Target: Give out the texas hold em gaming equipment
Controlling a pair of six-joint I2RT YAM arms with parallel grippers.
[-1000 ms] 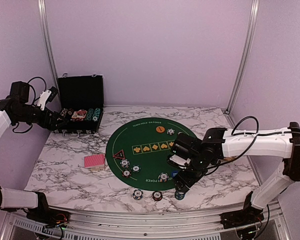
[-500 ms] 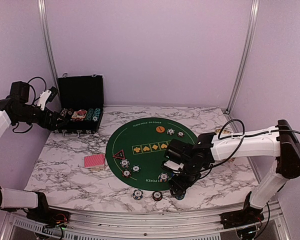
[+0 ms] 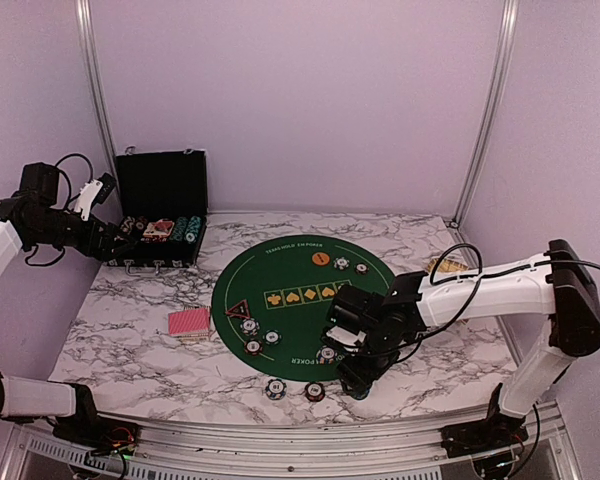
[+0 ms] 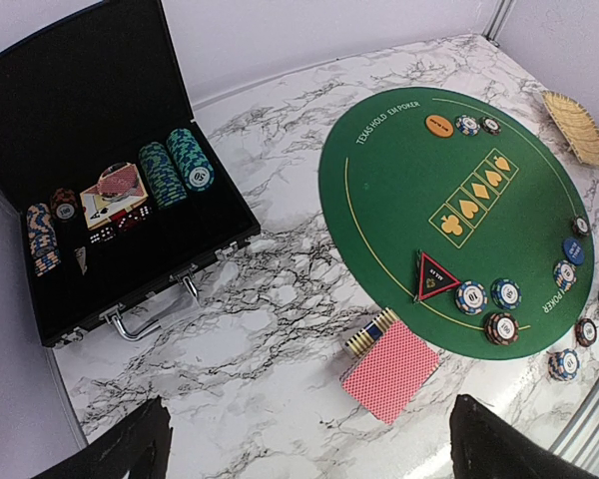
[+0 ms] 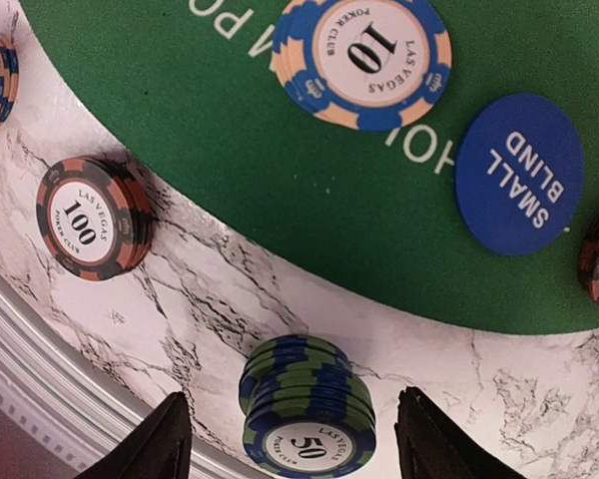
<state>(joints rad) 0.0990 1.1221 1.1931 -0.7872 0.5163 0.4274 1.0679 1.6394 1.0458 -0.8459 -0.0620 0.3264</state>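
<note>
The right gripper is low at the near edge of the green mat. Its jaws are spread on either side of a blue-green 50 stack without touching it. That stack stands on the marble table, just off the mat. To its left on the marble is a 100 stack. On the mat just beyond are a 10 stack and the blue disc.

The left gripper hangs at the far left by the open case, jaws spread and empty. The cards lie on the marble left of the mat, near the triangle at the mat's left edge. The orange disc sits at its far edge.
</note>
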